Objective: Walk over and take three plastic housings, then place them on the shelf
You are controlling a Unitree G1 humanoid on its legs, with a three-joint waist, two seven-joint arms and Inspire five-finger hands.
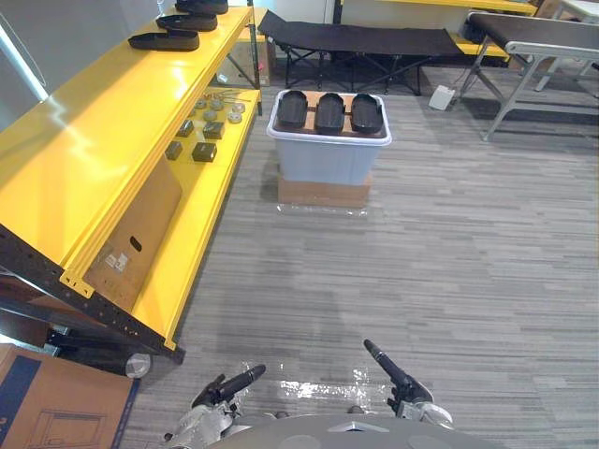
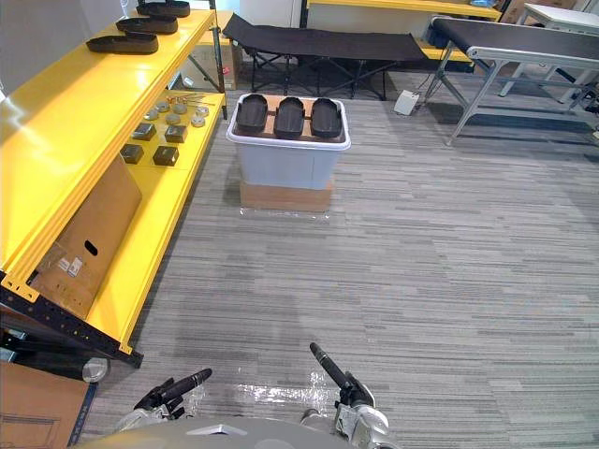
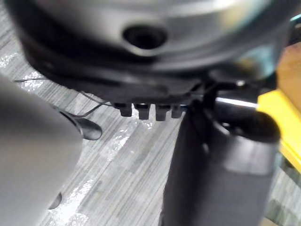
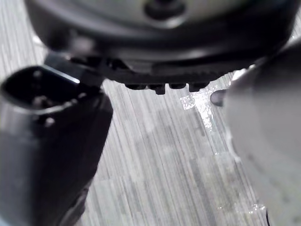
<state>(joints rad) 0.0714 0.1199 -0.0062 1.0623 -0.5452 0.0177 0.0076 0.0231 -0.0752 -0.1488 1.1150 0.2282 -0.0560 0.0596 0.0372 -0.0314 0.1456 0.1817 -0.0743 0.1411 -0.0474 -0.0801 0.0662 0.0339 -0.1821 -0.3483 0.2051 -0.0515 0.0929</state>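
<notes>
three plastic housings [image 1: 329,112] atop bin [image 1: 323,161], far beyond left hand [image 1: 225,387], right hand [image 1: 401,379] fingers [image 1: 378,355].

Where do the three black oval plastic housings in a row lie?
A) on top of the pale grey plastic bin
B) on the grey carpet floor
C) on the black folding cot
A: the three black oval plastic housings lie side by side on top of the pale grey plastic bin.
</notes>
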